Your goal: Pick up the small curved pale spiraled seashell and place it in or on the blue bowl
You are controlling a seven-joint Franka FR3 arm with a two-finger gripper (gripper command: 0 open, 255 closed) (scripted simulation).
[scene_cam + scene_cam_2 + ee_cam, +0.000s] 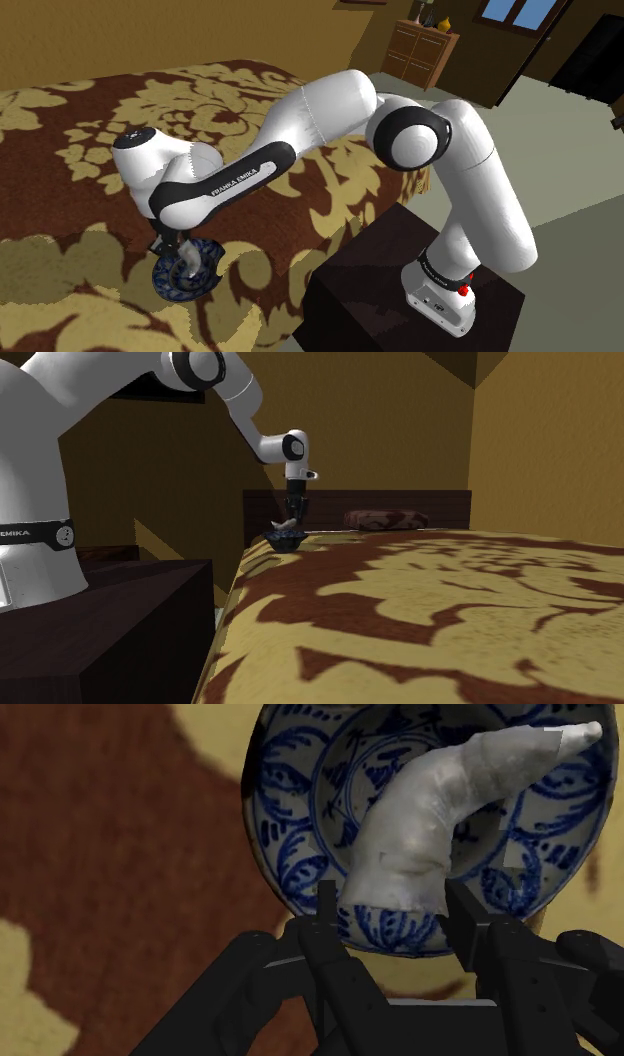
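Hanging over the blue-and-white patterned bowl [290,814], the pale curved seashell [430,824] was clasped at its broad end between the narrowed jaws of the black gripper [392,899]; the bowl was set near the bed's [90,130] edge by the stand [360,290].

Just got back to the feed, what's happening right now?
The white Franka arm's black two-finger gripper is shut on the wide end of the pale curved spiraled seashell. It holds the shell directly over the blue-and-white patterned bowl, which sits on the brown and gold floral bedspread. The shell has not been let go yet; release is what remains.
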